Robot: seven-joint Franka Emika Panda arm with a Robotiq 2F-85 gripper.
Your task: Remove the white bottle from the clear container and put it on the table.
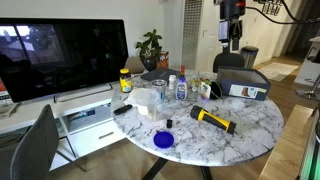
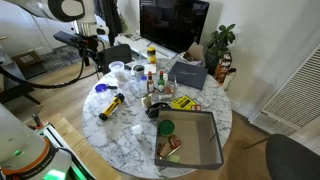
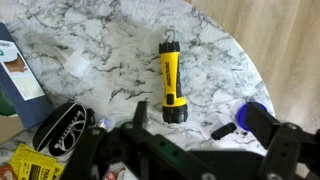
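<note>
The white bottle (image 1: 181, 86), slim with a blue label, stands upright among other bottles near the middle of the table (image 1: 250, 125), beside a clear container (image 1: 147, 99). I cannot tell whether it stands inside a container. It is out of the wrist view. My gripper (image 1: 232, 43) hangs high above the flashlight, well away from the bottle; it also shows in an exterior view (image 2: 88, 58). In the wrist view the gripper (image 3: 200, 130) is open and empty, its fingers spread wide above the marble table (image 3: 100, 50).
A yellow flashlight (image 3: 170, 80) lies on the table, with a blue lid (image 3: 250, 118) and a small black object (image 3: 222, 130) near it. A black case (image 3: 62, 125) lies nearby. A grey bin (image 2: 190, 140), a grey box (image 1: 240, 80), a yellow-lidded jar (image 1: 125, 80) and a TV (image 1: 60, 55) are around.
</note>
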